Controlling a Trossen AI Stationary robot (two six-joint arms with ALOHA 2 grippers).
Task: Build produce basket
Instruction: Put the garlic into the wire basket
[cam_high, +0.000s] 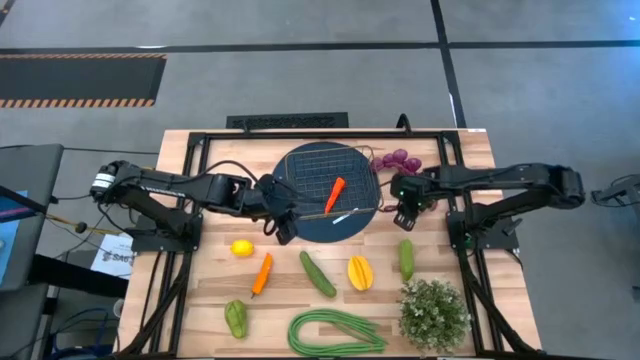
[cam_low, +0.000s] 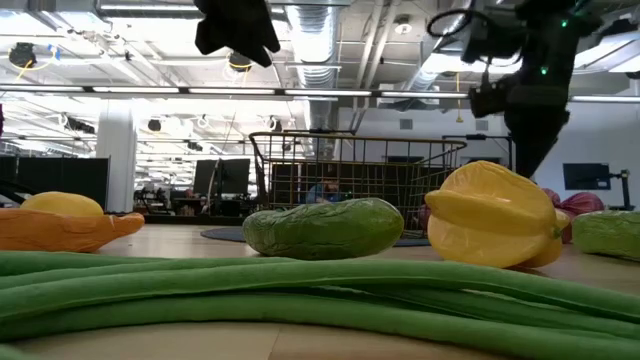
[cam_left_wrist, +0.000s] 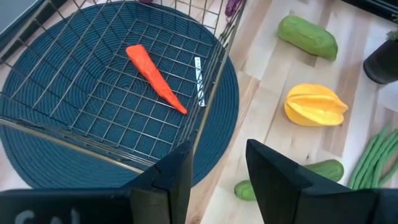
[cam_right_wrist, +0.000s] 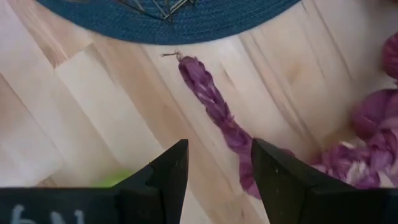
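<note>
Basket sits on the round dark blue mat toward the far middle of the desk, with one red carrot already lying inside it and a small white strip next to that. Left pincer hangs over the mat's near-left edge, fingers a bit apart with nothing between them. Right pincer is just right of the mat, above the bare wood beside the red onions, jaws parted and empty too; its wrist view shows a braided purple stem of the onions running under the fingertips. Still out on the desk near side: lemon, orange carrot, cucumber, yellow star fruit, a green veg, green pepper, long beans and the potted plant at the near right
</note>
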